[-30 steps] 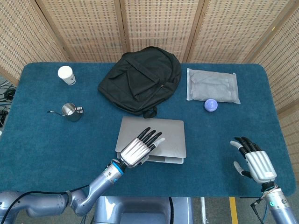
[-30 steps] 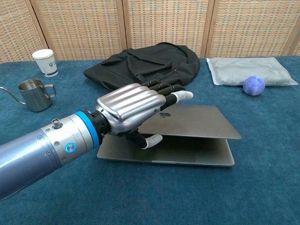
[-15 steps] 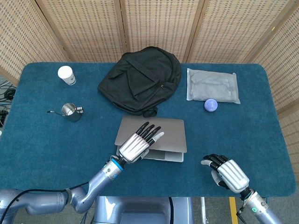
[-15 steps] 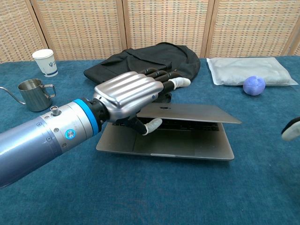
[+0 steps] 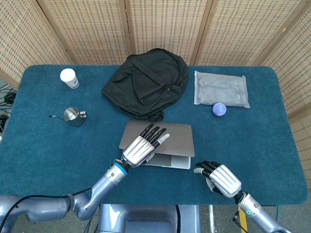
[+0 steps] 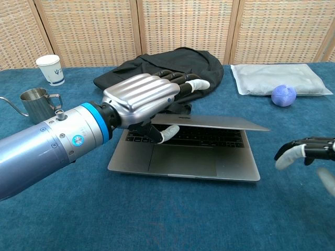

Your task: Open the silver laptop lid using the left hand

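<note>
**Left robot hand had the laptop lid part-raised**

The left robot hand (image 6: pixel 140 102) propped up the front edge of the silver laptop lid (image 6: pixel 209 123), its fingers (image 6: pixel 184 86) stretched out in the air above the lid and the thumb (image 6: pixel 166 134) tucked beneath it. The lid stood lifted to a shallow angle, so the keyboard (image 6: pixel 209 137) and trackpad showed in the chest view. The laptop (image 5: pixel 167 145) sat on the blue counter (image 5: pixel 48 150), directly under that hand's fingers.

The right robot hand (image 5: pixel 218 177) hovered just to the right of the laptop's front corner, held nothing, and its fingers were spread slightly apart, pointing toward the laptop without touching it.

Beyond the left robot hand's fingertips lay a black backpack (image 5: pixel 146 82). Farther out to its left stood a small steel pitcher (image 5: pixel 74 116) and a white paper cup (image 5: pixel 69 77). Well beyond the right robot hand lay a grey pouch (image 5: pixel 221 87) with a purple ball (image 5: pixel 219 109) touching its near edge.
</note>
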Controlling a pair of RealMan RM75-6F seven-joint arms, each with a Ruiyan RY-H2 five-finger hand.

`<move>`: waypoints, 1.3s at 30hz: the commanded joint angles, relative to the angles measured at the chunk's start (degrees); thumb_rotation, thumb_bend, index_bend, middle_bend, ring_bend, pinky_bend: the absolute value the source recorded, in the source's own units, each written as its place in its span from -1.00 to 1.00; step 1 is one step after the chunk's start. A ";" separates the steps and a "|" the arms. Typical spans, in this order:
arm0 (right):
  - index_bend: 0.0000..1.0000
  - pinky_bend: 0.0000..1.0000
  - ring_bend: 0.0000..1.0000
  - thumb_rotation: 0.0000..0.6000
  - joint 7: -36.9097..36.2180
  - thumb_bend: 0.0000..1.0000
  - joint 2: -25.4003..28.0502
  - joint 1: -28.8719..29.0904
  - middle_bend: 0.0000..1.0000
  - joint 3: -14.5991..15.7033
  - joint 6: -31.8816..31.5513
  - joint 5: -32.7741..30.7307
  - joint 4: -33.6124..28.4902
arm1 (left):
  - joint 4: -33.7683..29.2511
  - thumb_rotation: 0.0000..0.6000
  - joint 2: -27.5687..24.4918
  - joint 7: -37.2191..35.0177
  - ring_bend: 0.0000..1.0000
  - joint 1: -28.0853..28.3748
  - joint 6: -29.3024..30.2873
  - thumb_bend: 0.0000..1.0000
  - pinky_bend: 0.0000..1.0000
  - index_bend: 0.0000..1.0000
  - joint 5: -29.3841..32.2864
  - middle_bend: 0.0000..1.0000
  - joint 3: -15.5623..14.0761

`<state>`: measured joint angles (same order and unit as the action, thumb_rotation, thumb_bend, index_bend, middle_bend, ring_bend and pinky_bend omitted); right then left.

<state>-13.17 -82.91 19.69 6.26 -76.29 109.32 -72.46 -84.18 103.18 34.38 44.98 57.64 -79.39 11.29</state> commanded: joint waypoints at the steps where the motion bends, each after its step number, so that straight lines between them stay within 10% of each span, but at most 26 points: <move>1: -0.43 -0.32 -0.52 1.00 0.19 0.77 -1.33 1.08 -0.54 -0.21 1.42 -0.78 -0.37 | -0.08 1.00 -0.15 -0.15 -1.00 0.07 0.17 -0.02 -1.00 -1.00 0.17 -1.00 -0.03; 39: -0.44 -0.32 -0.65 1.00 23.52 1.00 -6.93 6.46 -0.70 -3.97 16.74 -14.20 -7.58 | 1.69 1.00 -1.94 -4.04 -1.00 0.76 1.61 -0.02 -1.00 -1.00 1.17 -1.00 -1.72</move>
<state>10.25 -90.01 26.04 2.22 -59.75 95.32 -79.83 -82.53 101.27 30.36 45.74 59.25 -78.26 9.59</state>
